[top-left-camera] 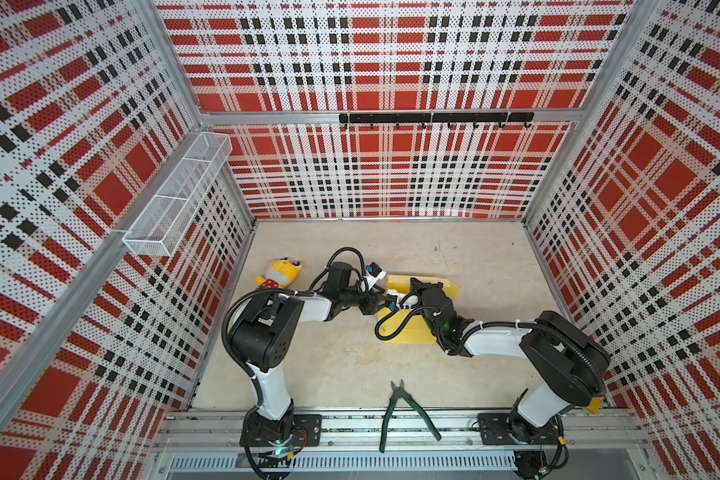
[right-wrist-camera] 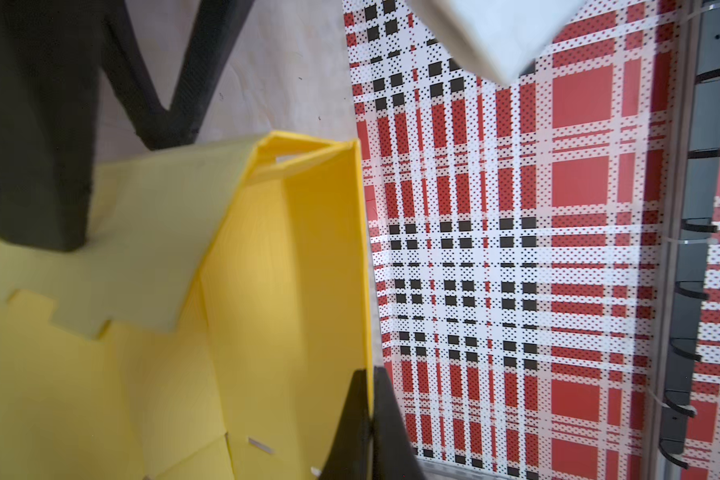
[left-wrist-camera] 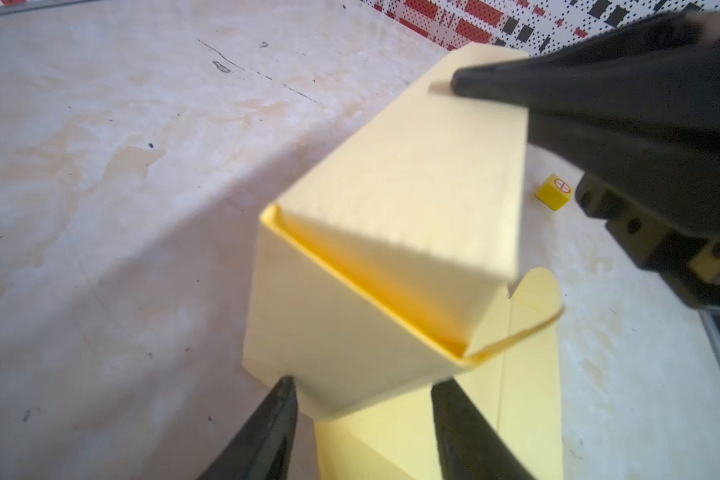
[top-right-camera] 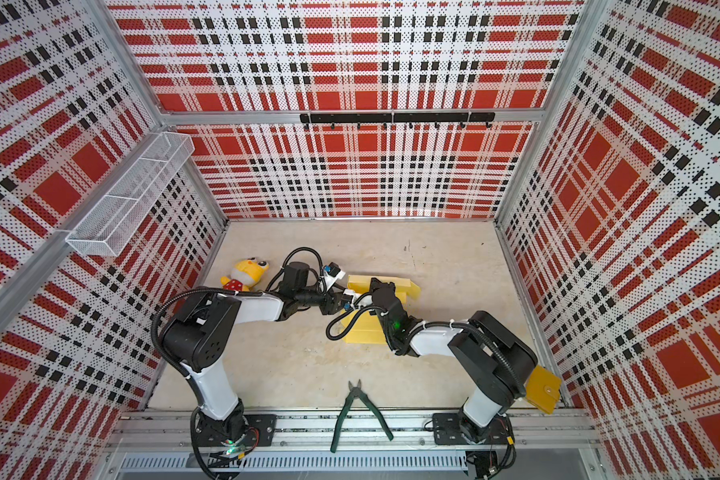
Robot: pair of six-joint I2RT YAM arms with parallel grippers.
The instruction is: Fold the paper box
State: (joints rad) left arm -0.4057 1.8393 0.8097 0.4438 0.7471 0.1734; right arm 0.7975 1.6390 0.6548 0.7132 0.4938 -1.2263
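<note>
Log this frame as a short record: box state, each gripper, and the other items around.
box state: paper box partly folded, one wall raised, flaps loose, mid-table
left gripper: jaws apart, straddling the box's end; grip unclear
right gripper: shut on a raised wall's edge
other items: plush toy, green-handled cutters, small yellow cube, mustard pouch

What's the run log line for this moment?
paper box: partly folded | left tool: open at its end | right tool: shut on its wall
</note>
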